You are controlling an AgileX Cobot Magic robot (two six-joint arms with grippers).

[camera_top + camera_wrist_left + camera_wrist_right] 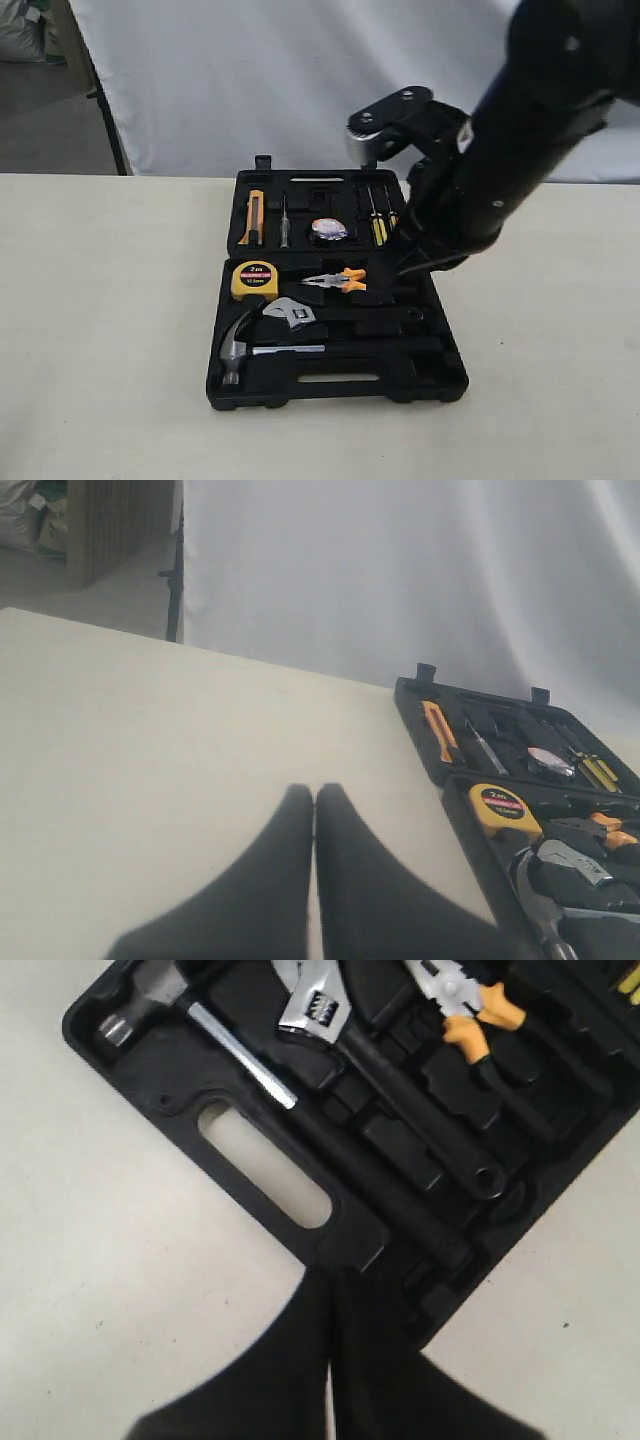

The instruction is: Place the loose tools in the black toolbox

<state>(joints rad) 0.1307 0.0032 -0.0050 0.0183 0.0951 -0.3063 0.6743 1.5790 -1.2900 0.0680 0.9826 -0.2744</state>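
Observation:
The black toolbox (440,385) lies open on the table. In its near half the claw hammer (245,350) and the adjustable wrench (290,315) rest in recesses. The dark tape roll (328,230) sits in the far half. My right gripper (330,1275) is shut and empty, hovering over the toolbox's front rim (180,1110) beside the slot handle, close to the hammer (240,1055) and wrench (320,1005). My left gripper (315,792) is shut on nothing over bare table, off to the side of the toolbox (450,780).
A yellow tape measure (255,280) and orange-handled pliers (340,281) lie in the near half. A utility knife (252,218) and screwdrivers (378,225) fill the far half. A white backdrop (250,80) hangs behind the table.

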